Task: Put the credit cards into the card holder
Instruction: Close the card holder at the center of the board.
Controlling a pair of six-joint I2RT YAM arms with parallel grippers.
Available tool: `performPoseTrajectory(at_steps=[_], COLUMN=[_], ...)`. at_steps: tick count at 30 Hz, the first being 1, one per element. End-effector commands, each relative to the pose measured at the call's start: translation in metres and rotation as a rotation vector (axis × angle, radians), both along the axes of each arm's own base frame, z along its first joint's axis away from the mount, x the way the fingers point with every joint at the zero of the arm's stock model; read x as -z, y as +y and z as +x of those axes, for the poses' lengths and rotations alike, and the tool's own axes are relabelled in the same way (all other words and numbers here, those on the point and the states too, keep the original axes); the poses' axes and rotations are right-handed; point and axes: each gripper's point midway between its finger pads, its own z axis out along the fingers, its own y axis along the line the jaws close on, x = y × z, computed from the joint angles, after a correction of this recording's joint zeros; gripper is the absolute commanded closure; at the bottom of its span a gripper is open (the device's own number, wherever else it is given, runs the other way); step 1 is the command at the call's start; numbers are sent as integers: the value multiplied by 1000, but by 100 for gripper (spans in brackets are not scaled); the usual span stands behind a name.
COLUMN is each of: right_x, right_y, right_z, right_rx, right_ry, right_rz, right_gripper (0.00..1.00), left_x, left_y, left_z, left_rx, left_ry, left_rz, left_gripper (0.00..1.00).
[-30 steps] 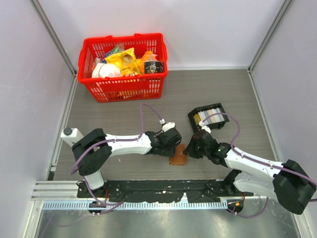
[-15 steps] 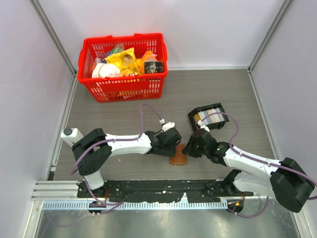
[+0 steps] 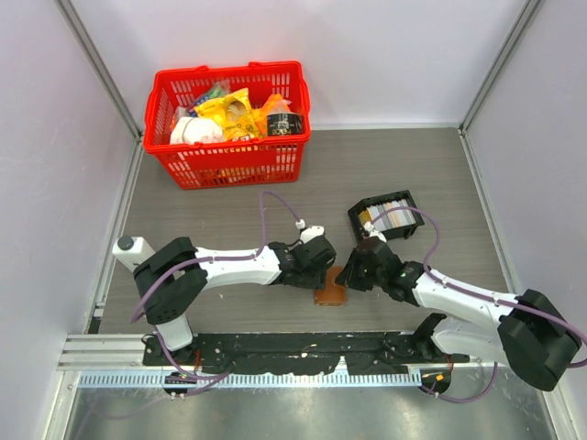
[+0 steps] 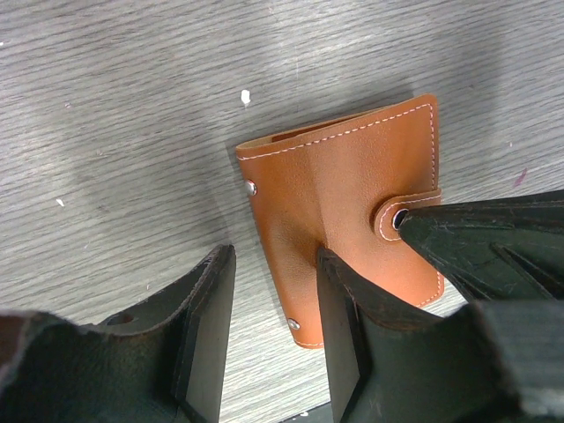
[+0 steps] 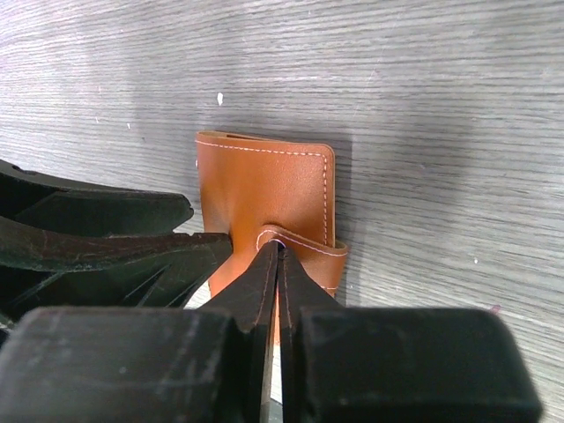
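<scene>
no legible text in my views. card holder [image 4: 344, 203]: plain leather, stitching only, no brand mark i can read. packets in the red basket [image 3: 229, 160]: printed labels present, too small and blurred for me to make out.

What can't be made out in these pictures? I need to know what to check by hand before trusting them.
- Card holder: it lies folded, so its pockets are hidden in all views.
- Credit cards in the black tray: too small in the top view to count; absent from both wrist views.
- Snap tab: whether the shut right gripper pinches it or merely touches cannot be told.
- Card holder's near edge: partly covered by the left gripper in the left wrist view.
</scene>
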Motion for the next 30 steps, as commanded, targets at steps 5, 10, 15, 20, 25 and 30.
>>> performPoseTrajectory(at_steps=[5,10,15,20,25,30], right_x=[-24,-34,-25,-18,-13,-5], right_y=[-2,-4,-1,7,8,8], right_z=[17,23,22,12,7,4], right_rx=[19,32,8,-36,-50,-50], right_ry=[-91,-117,-89,-39,-19,2], right_rz=[-13,-8,-13,20,27,25], right_gripper=[88,86,86,85,85,85], left_x=[9,8,8,9,9,9], left_y=[5,7,7,7,6,7], left_z=[4,5,5,5,5,4], left_rx=[-7,-9,-17,-16,-16,-14], left_ry=[-13,-18,-19,-18,-16,-16], left_rz=[37,42,39,43,44,44], left_gripper=[54,54,54,54,54,54])
